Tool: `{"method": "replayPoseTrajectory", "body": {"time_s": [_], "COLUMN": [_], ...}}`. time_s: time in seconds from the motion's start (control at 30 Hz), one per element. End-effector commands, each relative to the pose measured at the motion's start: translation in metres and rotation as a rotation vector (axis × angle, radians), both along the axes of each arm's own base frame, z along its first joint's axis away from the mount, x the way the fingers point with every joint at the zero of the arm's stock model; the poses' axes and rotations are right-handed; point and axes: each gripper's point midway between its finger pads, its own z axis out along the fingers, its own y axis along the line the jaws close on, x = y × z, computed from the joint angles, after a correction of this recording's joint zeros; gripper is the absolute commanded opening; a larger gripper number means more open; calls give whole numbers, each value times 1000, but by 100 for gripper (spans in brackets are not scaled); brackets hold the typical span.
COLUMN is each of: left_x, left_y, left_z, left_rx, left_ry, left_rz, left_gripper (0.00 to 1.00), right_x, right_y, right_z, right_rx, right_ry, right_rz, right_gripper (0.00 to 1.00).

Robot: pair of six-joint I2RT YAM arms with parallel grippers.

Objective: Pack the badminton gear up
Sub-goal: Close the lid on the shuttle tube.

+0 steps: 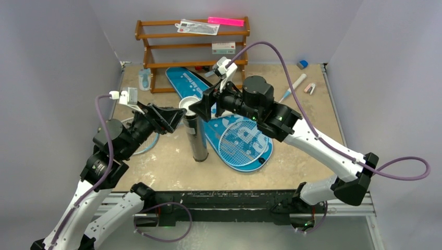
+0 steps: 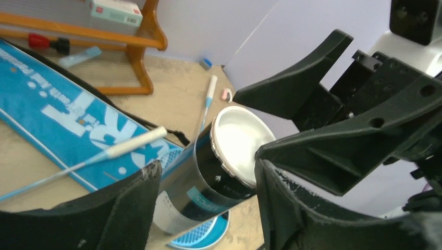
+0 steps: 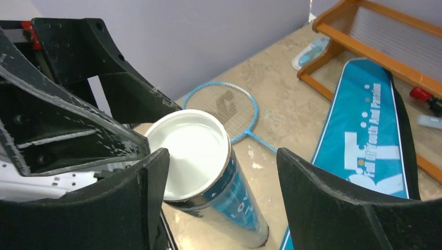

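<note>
Counter: a beige, stone-patterned top, scuffed paler in places, filling the middle of the top view.
Walls: plain pale grey, closing the counter in at left, right and back.
Wooden rack: three tiers, standing against the back wall at upper centre.
Black tube: upright at the centre of the counter, with a white cap on its top end.
Blue bag: lies flat, running from the rack's foot down to the right, behind the tube.
Light-blue racket: lies on the bag's wide end, right of the tube.
Second racket: flat on the counter at left, partly under the left arm.
Left pincer: jaws wide apart either side of the tube's capped end, with a gap showing at one finger; it grips nothing.
Right pincer: spread wide over the cap from the right, empty, with clear space beside the tube.
Right edge: a racket's white handle and a small blue block.
</note>
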Motion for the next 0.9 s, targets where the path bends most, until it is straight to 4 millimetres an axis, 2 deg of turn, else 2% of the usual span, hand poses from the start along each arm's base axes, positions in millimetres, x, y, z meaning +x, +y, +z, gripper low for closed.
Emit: {"method": "replayPoseTrajectory", "body": {"time_s": [0.0, 0.2, 0.37, 0.47, 0.7, 0.87], "left_x": [-12, -13, -11, -7, 1, 3], "left_y": [10, 10, 9, 9, 5, 2], "left_z": [-120, -126, -119, -102, -42, -2], "left_rx": [260, 261, 250, 242, 218, 182], "left_ry": [338, 354, 338, 299, 179, 79], "left_rz": [-9, -8, -2, 4, -2, -13], "left_gripper": [60, 57, 59, 64, 77, 82], "right_x": [-4, -2, -3, 1, 6, -4], "right_y": [0, -1, -2, -3, -9, -16], "right_z": [7, 48, 64, 60, 54, 52], "right_rx": [-18, 29, 54, 42, 27, 30], "right_ry": [-19, -89, -110, -112, -112, -142], "right_rz": [22, 16, 18, -1, -39, -12], "right_gripper": [77, 78, 78, 79, 80, 95]}}
